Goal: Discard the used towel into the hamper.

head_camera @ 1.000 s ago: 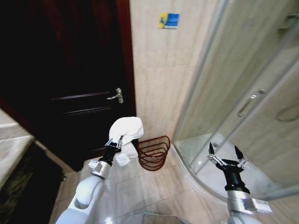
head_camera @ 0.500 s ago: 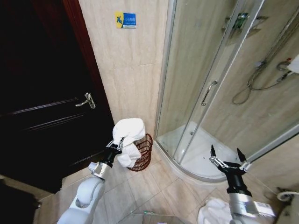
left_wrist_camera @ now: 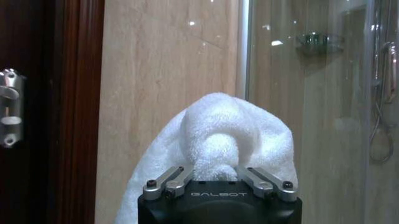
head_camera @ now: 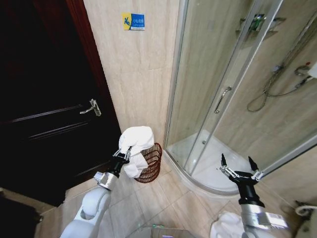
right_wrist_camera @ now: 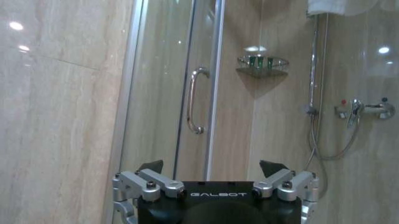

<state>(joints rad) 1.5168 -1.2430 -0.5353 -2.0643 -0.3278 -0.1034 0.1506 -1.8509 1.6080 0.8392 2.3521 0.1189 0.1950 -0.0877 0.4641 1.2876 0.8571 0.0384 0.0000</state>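
Beside the hamper (head_camera: 149, 162), left gripper (head_camera: 123, 154) pinches the towel (head_camera: 135, 144) — seemingly just above it — right gripper (head_camera: 237, 167) spread.

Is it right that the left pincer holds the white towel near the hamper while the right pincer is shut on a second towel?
Not quite. The right pincer is open and holds nothing, as the head view shows. The left pincer does hold the white towel near the hamper.

Towel (head_camera: 135, 148) hiding hamper's (head_camera: 151, 166) near rim, left gripper's fingers (left_wrist_camera: 174, 179) buried in cloth
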